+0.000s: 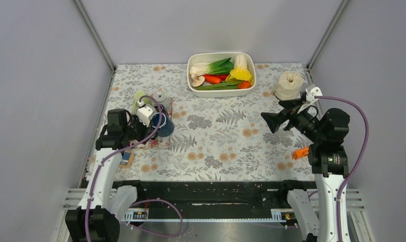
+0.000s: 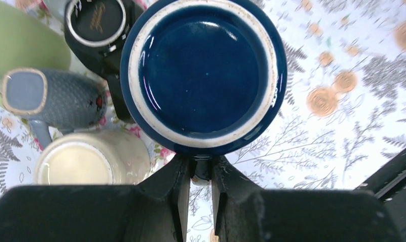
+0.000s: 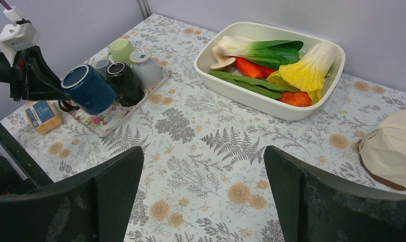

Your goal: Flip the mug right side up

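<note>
Left fingers (image 2: 179, 194) clamp the mug (image 2: 206, 75) by its handle (image 2: 202, 171), tilted above the tray (image 3: 106, 121), probably for room to turn; right fingers (image 3: 115, 196) hang wide apart, idle

Floral table (image 1: 226, 146): tray (image 3: 110, 117), dish (image 3: 256, 102), pouch (image 1: 289, 85), box (image 3: 41, 116)

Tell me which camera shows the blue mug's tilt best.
Right wrist: the blue mug appears nearly whole, tipped on its side, base and wall both visible. Left wrist shows only the base, close up, jaws shut on the handle. Top view shows it small, partly hidden by the left arm.
</note>
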Motion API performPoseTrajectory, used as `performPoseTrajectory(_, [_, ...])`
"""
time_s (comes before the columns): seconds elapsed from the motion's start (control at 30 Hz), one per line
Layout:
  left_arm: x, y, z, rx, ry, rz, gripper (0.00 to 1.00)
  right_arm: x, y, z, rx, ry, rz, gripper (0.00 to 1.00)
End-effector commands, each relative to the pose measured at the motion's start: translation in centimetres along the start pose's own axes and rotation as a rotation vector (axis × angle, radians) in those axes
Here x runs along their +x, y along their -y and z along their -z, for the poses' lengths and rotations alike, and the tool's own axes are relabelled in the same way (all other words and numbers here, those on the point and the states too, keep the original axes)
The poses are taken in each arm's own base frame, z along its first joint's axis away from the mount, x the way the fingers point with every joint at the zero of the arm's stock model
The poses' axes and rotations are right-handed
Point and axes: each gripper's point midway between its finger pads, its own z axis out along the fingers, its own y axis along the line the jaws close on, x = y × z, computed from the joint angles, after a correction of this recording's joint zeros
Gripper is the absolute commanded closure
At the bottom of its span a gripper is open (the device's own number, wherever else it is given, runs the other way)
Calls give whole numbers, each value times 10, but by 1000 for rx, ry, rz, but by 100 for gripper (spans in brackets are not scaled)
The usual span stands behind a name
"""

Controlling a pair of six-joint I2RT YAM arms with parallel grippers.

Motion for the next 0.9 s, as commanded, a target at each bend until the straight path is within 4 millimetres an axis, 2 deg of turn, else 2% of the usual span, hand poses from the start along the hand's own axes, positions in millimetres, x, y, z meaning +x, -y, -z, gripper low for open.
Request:
performPoseTrajectory(0.0, [-76, 12, 27, 54, 247, -30, 100, -10, -8, -2, -48, 40, -14, 1])
performPoseTrajectory(0.1, [-108, 19, 43, 82, 349, -15, 100, -14, -15, -6, -103, 55, -51, 1])
performPoseTrajectory(0.23, [-165, 36, 68, 188, 524, 20, 100, -25, -21, -17, -182, 94, -143, 1])
performPoseTrajectory(0.3, [-192, 47, 78, 264, 608, 60, 100, -34, -20, -24, -207, 122, -189, 1])
performPoseTrajectory(0.37, [-224, 48, 90, 293, 720, 86, 100, -42, -19, -30, -230, 152, -217, 1])
performPoseTrajectory(0.43, [-246, 56, 92, 367, 777, 156, 100, -49, -17, -35, -248, 187, -260, 1])
performPoseTrajectory(0.57, [-277, 63, 97, 546, 899, 357, 100, -60, -14, -46, -314, 245, -375, 1])
performPoseTrajectory(0.77, [-307, 74, 83, 743, 934, 548, 100, -61, -7, -72, -347, 287, -517, 1])
performPoseTrajectory(0.87, [-317, 81, 76, 824, 936, 633, 100, -54, -23, -89, -395, 267, -532, 2])
